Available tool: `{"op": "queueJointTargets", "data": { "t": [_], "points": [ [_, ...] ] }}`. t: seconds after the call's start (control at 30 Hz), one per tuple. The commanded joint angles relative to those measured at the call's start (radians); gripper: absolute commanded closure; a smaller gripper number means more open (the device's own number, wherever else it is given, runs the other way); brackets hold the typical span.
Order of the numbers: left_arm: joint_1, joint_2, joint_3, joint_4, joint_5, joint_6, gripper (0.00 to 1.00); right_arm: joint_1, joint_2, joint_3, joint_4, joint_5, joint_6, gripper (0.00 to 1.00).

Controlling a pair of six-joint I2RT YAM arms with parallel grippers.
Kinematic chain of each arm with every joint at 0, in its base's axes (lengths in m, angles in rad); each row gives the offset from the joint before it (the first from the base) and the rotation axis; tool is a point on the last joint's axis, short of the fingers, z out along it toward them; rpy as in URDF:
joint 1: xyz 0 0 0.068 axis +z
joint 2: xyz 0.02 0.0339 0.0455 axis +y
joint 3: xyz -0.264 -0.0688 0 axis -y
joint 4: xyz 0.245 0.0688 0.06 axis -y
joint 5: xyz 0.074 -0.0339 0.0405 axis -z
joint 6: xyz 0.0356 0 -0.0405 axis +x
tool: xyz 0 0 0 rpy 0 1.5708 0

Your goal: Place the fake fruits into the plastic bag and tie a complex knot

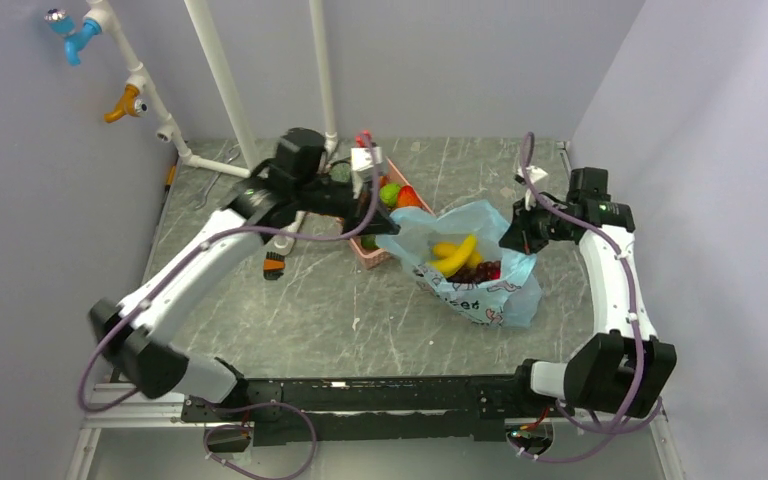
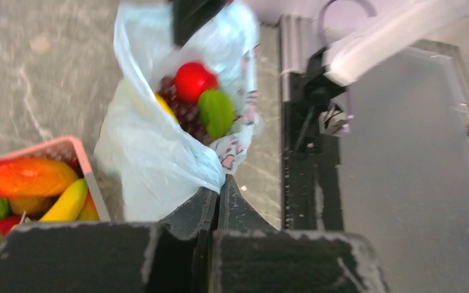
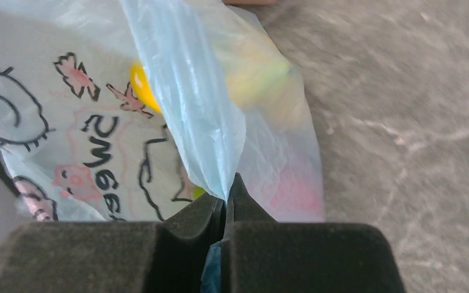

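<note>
Top external view: the thin, translucent light-blue plastic bag (image 1: 485, 295) printed with cartoon animals sits on the grey marbled bench (image 1: 290, 310), right of centre. Its mouth is spread between the two arms, just beside the pink plastic basket (image 1: 368, 250). Inside it we see glossy yellow plastic bananas (image 1: 456, 255), dark grapes (image 1: 482, 270), a red apple (image 2: 194, 80) and a green lime (image 2: 216, 112). A red-yellow mango (image 2: 24, 177) and other fruits lie in the basket. The left jaws are fully closed, pinching the bag's rim film on the basket side. The right jaws are likewise closed on a fold of film at the opposite rim. We judge the film soft, slippery and easily torn, and the load light. It offers no stiffness, so the hold belongs on the bunched handle strips, not the body, and pulls should be gentle.
</note>
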Motion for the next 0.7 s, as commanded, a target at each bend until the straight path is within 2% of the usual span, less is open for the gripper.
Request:
{"op": "queueJointTargets", "data": {
  "t": [0.0, 0.1, 0.17, 0.27, 0.33, 0.4, 0.47, 0.53, 0.63, 0.67],
  "points": [
    [0.006, -0.195, 0.079, -0.113, 0.242, 0.016, 1.0, 0.143, -0.073, 0.085, -0.062, -0.058, -0.046, 1.0],
    [0.013, -0.22, 0.099, -0.19, 0.271, 0.006, 1.0, 0.278, -0.083, 0.069, -0.027, -0.025, -0.033, 1.0],
    [0.06, -0.244, 0.078, -0.202, 0.272, -0.03, 1.0, 0.361, -0.053, 0.085, -0.01, -0.011, -0.027, 1.0],
    [0.149, -0.333, -0.032, -0.15, 0.247, -0.099, 1.0, 0.436, -0.001, 0.113, 0.073, -0.004, 0.014, 1.0],
    [0.183, -0.392, -0.127, -0.153, 0.189, -0.081, 1.0, 0.479, 0.036, 0.114, 0.193, -0.001, 0.057, 1.0],
    [0.208, -0.443, -0.215, -0.149, 0.14, -0.063, 1.0, 0.519, 0.102, 0.163, 0.241, 0.001, 0.063, 1.0],
    [0.232, -0.482, -0.284, -0.134, 0.076, -0.084, 1.0, 0.537, 0.172, 0.245, 0.232, 0.0, 0.06, 0.83],
    [0.264, -0.506, -0.326, -0.12, 0.039, -0.101, 1.0, 0.531, 0.218, 0.327, 0.166, 0.021, 0.051, 0.56],
    [0.313, -0.527, -0.362, -0.069, 0.018, -0.176, 1.0, 0.473, 0.166, 0.351, 0.109, 0.012, 0.117, 0.12],
    [0.322, -0.526, -0.366, -0.053, 0.018, -0.186, 1.0, 0.445, 0.13, 0.333, 0.104, -0.005, 0.147, 0.03]
  ]
}}
